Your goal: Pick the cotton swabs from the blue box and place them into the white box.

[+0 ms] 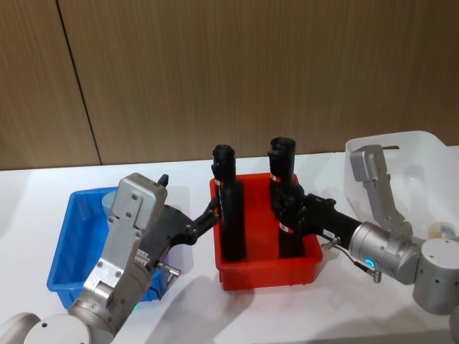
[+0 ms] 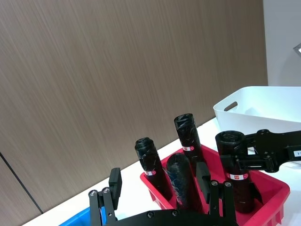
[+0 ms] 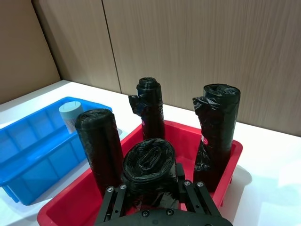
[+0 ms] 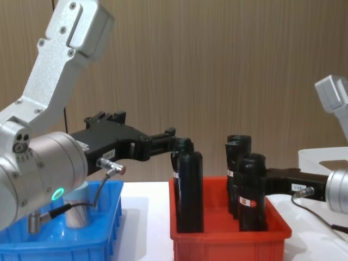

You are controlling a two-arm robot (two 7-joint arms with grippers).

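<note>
One cotton swab jar (image 3: 71,114) with a pale blue lid stands in the blue box (image 1: 72,244), in the far corner nearest the red bin; it also appears as the jar (image 4: 76,211) behind my left arm. The white box (image 1: 423,161) stands at the far right, with a small pale item (image 1: 442,231) on its floor. My left gripper (image 2: 159,181) is open above the red bin's left side, its fingers empty. From the right, my right gripper (image 3: 150,188) is closing on another black roll (image 3: 149,162) in the bin.
The red bin (image 1: 265,276) sits between the two boxes and holds several tall black rolls (image 1: 231,208). A wood-panelled wall runs behind the white table. My left forearm (image 1: 129,244) hangs over the blue box's right side.
</note>
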